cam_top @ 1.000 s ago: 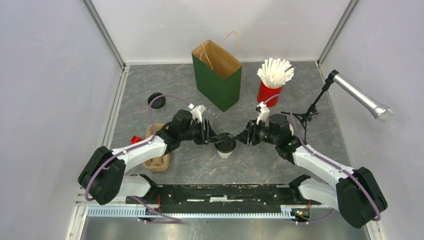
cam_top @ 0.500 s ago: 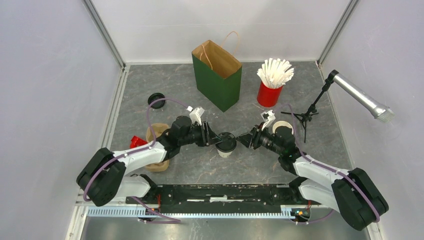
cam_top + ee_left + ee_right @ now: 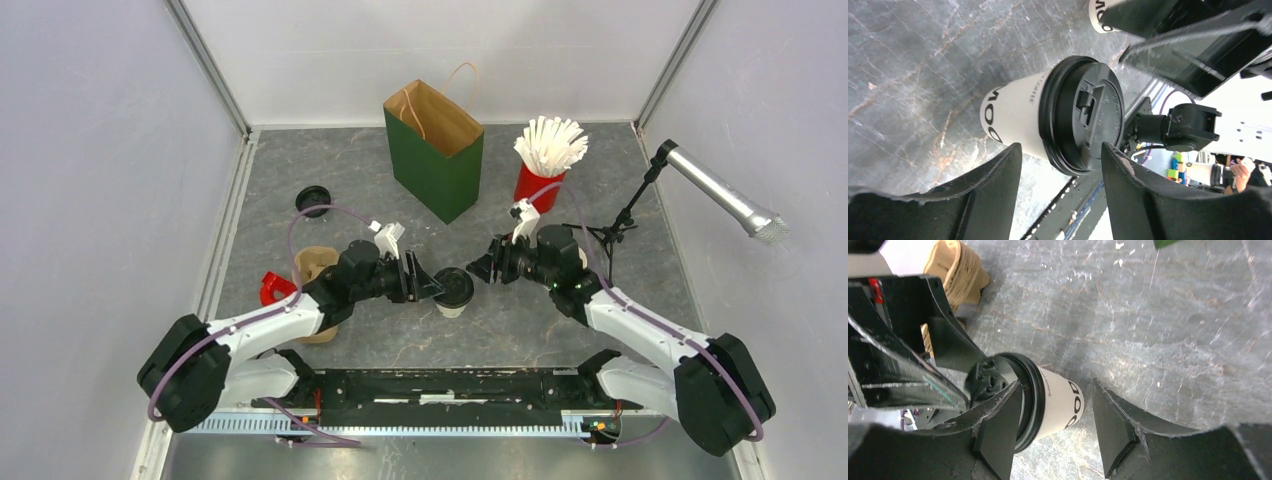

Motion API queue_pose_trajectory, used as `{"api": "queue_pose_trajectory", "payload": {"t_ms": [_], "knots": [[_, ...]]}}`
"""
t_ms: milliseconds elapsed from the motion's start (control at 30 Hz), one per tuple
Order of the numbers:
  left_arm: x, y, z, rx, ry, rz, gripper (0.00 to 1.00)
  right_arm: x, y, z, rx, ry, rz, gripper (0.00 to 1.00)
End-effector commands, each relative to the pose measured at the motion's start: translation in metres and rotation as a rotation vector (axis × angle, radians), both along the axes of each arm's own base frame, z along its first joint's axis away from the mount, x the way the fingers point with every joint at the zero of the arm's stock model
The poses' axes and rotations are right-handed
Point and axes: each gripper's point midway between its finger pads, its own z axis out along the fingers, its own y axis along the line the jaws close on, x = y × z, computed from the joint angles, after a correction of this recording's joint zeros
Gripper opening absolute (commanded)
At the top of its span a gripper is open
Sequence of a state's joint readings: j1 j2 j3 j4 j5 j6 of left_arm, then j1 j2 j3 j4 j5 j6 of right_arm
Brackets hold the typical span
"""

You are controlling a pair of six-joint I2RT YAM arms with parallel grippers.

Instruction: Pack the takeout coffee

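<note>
One white takeaway cup [image 3: 453,292] with its black lid on stands upright on the grey table between the two arms. It also shows in the left wrist view [image 3: 1018,117] and the right wrist view [image 3: 1060,402]. My left gripper [image 3: 430,285] is open at the cup's left side, and its fingers [image 3: 993,190] flank the lidded top without gripping it. My right gripper [image 3: 480,271] is open just right of the cup, which sits between its spread fingers [image 3: 1113,425]. A second white cup [image 3: 1099,11] peeks in behind the right arm. A loose black lid [image 3: 312,198] lies far left.
The green paper bag [image 3: 436,150] stands open at the back centre. A red cup of white straws [image 3: 545,165] is to its right, and a microphone on a stand [image 3: 715,195] is at the far right. A brown pulp carrier [image 3: 315,268] and a small red object [image 3: 270,290] sit under the left arm.
My left arm has moved only slightly and kept its gripper close to the cup. My right gripper has barely moved and is still by the lidded cup. The lidded cup has not moved.
</note>
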State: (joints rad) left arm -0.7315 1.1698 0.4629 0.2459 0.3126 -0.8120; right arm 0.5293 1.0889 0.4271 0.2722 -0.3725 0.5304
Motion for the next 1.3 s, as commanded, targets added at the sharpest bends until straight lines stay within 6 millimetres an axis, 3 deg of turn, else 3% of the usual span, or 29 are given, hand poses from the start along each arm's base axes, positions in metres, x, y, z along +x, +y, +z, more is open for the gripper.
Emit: {"api": "queue_pose_trajectory", "payload": {"t_ms": [0,133,300,467,633,900,1267], "knots": [[-0.006,-0.010,0.041,-0.085,0.017,-0.027,0.68,0.012,-0.005,0.025,-0.114,-0.024,0.006,0.61],[-0.006,-0.012,0.055,-0.109,0.012,-0.028,0.68,0.010,-0.001,0.040,-0.118,-0.030,0.043,0.62],[-0.006,-0.003,0.051,-0.043,0.028,0.002,0.66,-0.007,0.007,0.054,-0.086,-0.044,0.076,0.61],[0.000,0.021,0.041,0.074,0.014,0.085,0.63,-0.023,0.026,0.068,-0.041,-0.076,0.115,0.48],[-0.001,0.030,0.036,0.087,0.029,0.110,0.58,-0.036,0.052,0.072,-0.011,-0.101,0.184,0.38],[-0.006,0.025,0.034,-0.058,0.067,0.066,0.53,-0.033,0.068,0.046,-0.029,-0.071,0.230,0.30],[-0.011,0.015,0.037,-0.253,0.076,0.010,0.52,-0.051,0.052,-0.013,-0.067,0.019,0.224,0.29]]}}
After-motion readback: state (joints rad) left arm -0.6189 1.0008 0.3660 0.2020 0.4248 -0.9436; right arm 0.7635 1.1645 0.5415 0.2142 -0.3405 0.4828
